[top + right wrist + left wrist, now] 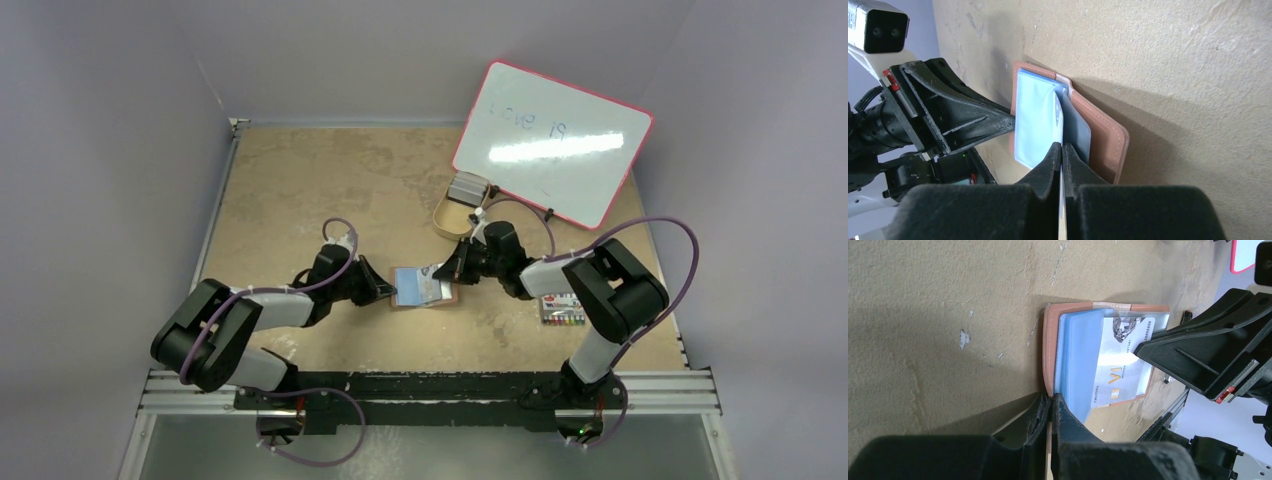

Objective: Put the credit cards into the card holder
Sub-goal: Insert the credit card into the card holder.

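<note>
Slots inside the open reddish-brown card holder (1049,345) are light-blue plastic sleeves; it lies mid-table. Among them, a whitish credit card (1123,370) shows a large "VI" and a row of eights; its small print is illegible. The left gripper (1049,405) is clenched on the holder's edge; the right gripper (1062,152) pinches the whitish card. Handwriting on the whiteboard (555,140) is faint but reads roughly "Love is". A tan tray (442,222) holds a grey item (467,186).

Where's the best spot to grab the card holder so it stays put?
Pinch the bare leather edge of the card holder that juts past the sleeves, coming in low from the left. It lies open and flat, and that thin rim is exposed.
</note>
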`<state>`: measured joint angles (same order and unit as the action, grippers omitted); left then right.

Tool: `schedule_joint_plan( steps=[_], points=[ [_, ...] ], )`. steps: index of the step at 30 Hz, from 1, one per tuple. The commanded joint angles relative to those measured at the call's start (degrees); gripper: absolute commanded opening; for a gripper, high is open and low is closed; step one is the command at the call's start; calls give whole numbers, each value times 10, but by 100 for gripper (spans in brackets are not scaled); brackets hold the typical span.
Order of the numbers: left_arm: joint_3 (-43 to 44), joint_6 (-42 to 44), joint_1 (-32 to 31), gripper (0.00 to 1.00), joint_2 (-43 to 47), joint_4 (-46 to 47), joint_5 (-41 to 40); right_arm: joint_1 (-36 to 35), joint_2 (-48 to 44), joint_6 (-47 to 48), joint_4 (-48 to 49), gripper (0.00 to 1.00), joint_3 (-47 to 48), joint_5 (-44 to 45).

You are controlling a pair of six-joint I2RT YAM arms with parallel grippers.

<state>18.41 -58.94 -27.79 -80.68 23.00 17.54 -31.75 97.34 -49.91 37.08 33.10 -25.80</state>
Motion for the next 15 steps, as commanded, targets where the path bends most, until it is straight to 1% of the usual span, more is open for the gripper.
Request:
schedule_joint_plan(
  steps=[1,6,11,15],
  points=[
    [-2,15,-6,0,5,4,6,1,-2,16,-11,0,23,3],
    [-5,13,-6,0,7,4,5,0,-18,-2,5,0,6,43],
    [-12,6,-7,0,6,14,3,0,-6,-16,37,0,-13,41],
    [-13,2,-8,0,1,24,3,0,-4,-18,36,0,-18,45]
  ],
)
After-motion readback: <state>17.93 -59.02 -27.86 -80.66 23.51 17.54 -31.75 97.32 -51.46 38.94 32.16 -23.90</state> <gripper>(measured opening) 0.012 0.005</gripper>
